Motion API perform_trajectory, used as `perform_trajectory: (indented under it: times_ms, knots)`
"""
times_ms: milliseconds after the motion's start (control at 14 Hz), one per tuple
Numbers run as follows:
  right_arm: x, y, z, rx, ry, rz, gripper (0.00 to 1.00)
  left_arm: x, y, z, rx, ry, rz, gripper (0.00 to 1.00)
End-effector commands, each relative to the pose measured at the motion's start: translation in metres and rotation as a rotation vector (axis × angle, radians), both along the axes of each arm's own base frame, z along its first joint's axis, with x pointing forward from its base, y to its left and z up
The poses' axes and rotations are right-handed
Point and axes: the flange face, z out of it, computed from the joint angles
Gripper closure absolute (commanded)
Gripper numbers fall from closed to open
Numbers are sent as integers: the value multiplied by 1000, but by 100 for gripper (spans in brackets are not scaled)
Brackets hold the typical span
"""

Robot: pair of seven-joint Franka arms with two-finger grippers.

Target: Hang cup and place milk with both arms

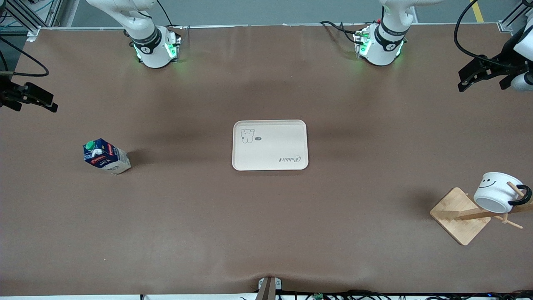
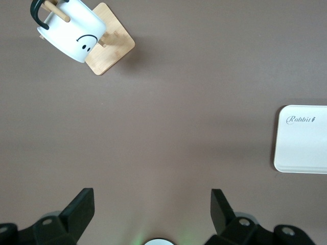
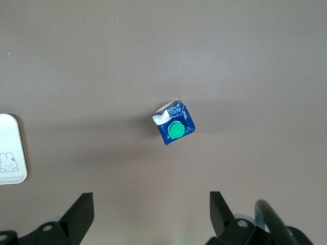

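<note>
Hanging on the rack point(image 1: 466, 214), the cup point(image 1: 497, 192) faces the upright milk point(image 1: 106, 156); left gripper point(image 1: 479, 77) and right gripper point(image 1: 31, 98) fingers spread, empty.

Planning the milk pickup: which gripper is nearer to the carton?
Right. The right gripper hangs open at the milk end of the table; the left gripper, also open, is at the cup's end.

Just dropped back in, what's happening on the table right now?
Nothing is being held. The cup already hangs by its handle on the wooden rack at the left arm's end of the table. The milk stands on the table at the right arm's end, not yet on the tray in the middle. The left pincer and the right pincer are both open and raised over the table; the right one is not yet over the milk.
</note>
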Motion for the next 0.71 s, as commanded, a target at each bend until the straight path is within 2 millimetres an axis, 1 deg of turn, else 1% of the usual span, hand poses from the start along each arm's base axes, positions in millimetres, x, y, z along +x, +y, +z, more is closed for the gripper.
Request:
perform_trajectory:
  times_ms: [0,357,643]
  knots:
    - [3,-1,2,-4,9,8,0,-1,-8,2,3,-6,-15,0]
    - [3,-1,3,-4,9,3,0,-1,-9,0,4,-2,-18,0]
    - [1,-6,4,-6,7,-8,0,-1,-9,0,2,0,-24,0]
